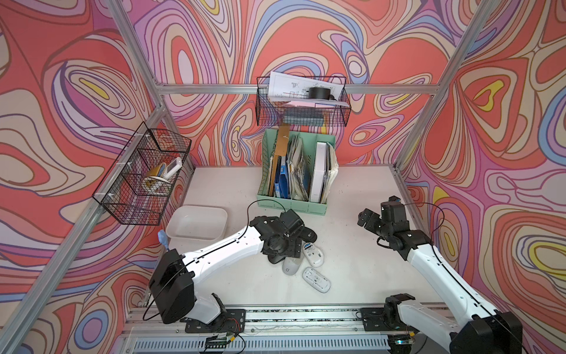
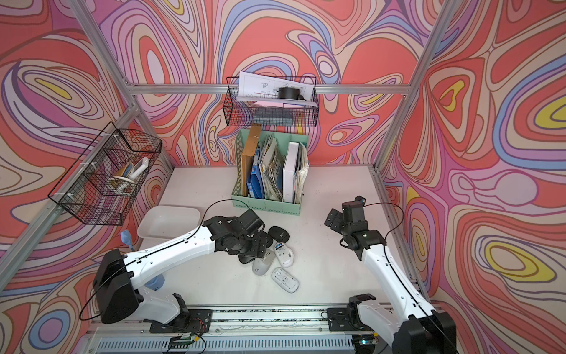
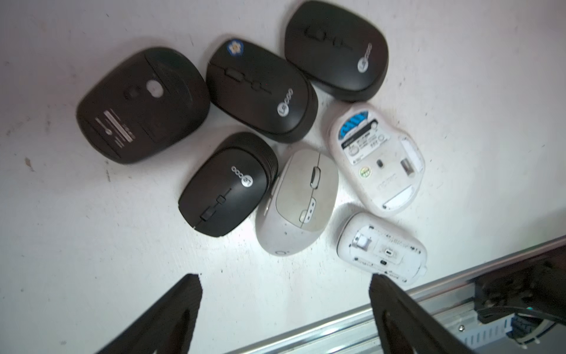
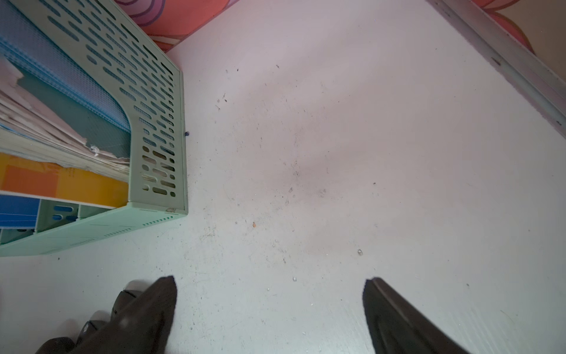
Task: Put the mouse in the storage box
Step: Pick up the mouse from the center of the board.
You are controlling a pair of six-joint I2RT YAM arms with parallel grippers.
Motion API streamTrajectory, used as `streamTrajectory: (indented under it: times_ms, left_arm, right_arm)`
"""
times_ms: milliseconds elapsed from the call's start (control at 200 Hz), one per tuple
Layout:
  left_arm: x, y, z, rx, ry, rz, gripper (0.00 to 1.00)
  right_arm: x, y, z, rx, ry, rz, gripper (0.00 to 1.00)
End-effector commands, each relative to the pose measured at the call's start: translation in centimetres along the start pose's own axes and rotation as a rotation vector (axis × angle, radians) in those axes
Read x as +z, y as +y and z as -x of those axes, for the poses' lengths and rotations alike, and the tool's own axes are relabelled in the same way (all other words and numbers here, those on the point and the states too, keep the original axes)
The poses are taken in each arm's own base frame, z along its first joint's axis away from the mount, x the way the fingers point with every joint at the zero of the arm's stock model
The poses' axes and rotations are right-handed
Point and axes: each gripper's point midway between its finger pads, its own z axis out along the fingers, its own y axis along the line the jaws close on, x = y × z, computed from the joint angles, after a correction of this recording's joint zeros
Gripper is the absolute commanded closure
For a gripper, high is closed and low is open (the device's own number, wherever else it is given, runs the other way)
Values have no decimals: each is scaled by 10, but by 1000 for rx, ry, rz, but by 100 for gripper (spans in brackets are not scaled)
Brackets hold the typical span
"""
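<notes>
While seven mice (image 3: 260,92) lie packed together near the middle of the worktop (image 1: 352,275), a little toward its front edge, the left jaws hang above the pile, spread wide with nothing between them. Closest to them in the left wrist view are a black mouse (image 3: 228,187) and a grey mouse (image 3: 298,202), lying flank to flank with hardly a gap.

That crowding looks like the main hazard. A jaw coming down between the two could land on a shell rather than the worktop, shove a neighbour aside, or pinch two at once. The rounded, glossy shells may also squirt out of a grip taken too high or off centre.

The storage box (image 1: 199,223), empty in both top views, sits near the worktop's left edge, apart from the pile. It looks light and shallow, so a mouse let go from height could bounce out, and a low carry could nudge it and slide it.

The right jaws, likewise wide and empty, hover over bare worktop between the mint-green file organizer (image 4: 153,122) and the right edge, well clear of the pile.
</notes>
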Motion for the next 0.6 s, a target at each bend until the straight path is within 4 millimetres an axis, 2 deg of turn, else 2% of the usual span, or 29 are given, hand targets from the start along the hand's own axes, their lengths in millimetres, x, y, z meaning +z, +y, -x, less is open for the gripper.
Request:
streamTrajectory:
  times_ms: [0, 130, 366, 596]
  left_arm:
    - [-2, 2, -18, 13, 77, 117, 12]
    - [7, -31, -14, 74, 91, 125, 12]
    - [39, -83, -5, 140, 138, 79, 11]
    - [62, -104, 5, 161, 164, 98, 3]
  right_arm:
    - [1, -8, -4, 3, -13, -28, 3]
    - [0, -9, -3, 2, -25, -30, 3]
    - [-4, -14, -1, -20, -53, -51, 3]
    - [-4, -18, -7, -29, -54, -48, 3]
